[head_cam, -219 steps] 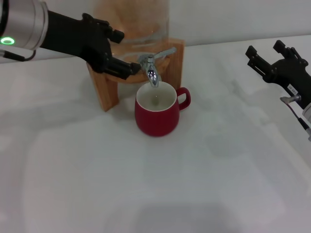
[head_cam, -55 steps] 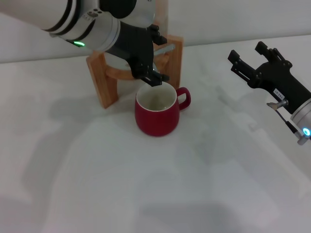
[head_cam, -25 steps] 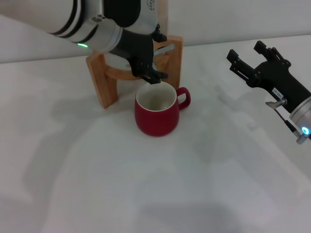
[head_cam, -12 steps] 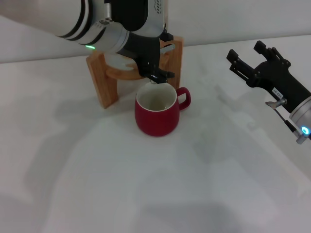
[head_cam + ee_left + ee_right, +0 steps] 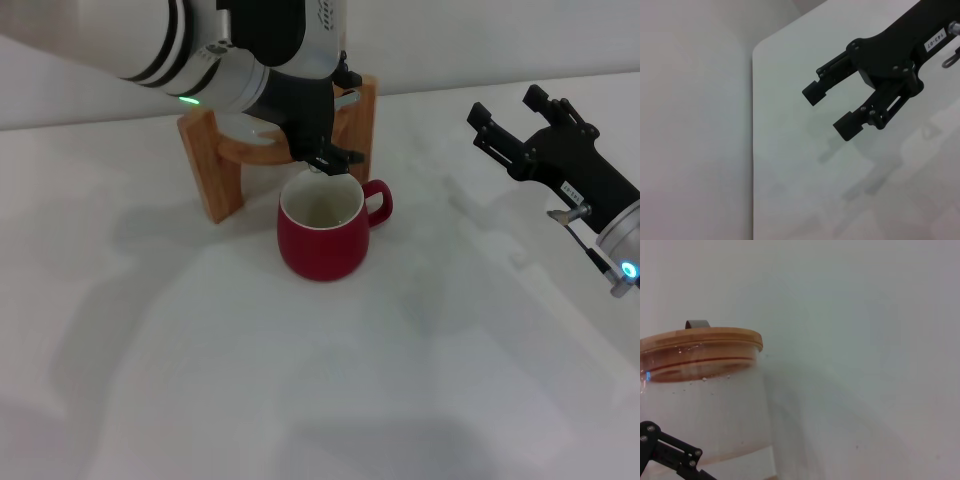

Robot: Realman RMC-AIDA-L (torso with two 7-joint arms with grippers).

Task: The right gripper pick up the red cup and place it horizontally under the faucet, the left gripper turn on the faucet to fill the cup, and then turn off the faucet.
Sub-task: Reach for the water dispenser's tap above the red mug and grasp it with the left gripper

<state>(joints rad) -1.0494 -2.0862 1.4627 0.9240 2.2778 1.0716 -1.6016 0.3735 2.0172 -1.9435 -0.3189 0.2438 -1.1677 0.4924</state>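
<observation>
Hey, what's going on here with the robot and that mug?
The red cup stands upright on the white table, right in front of the wooden stand. The left claw is down at the faucet, just above the cup's rim, hiding most of it. The right claw hangs open off to the side, holding nothing.

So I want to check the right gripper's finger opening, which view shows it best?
The left wrist view: the right gripper is seen close, both fingers spread with clear table between them. The head view shows it open too, but farther off at the table's right side, away from the red cup. The right wrist view shows only a small black part, mostly the glass dispenser jar.
</observation>
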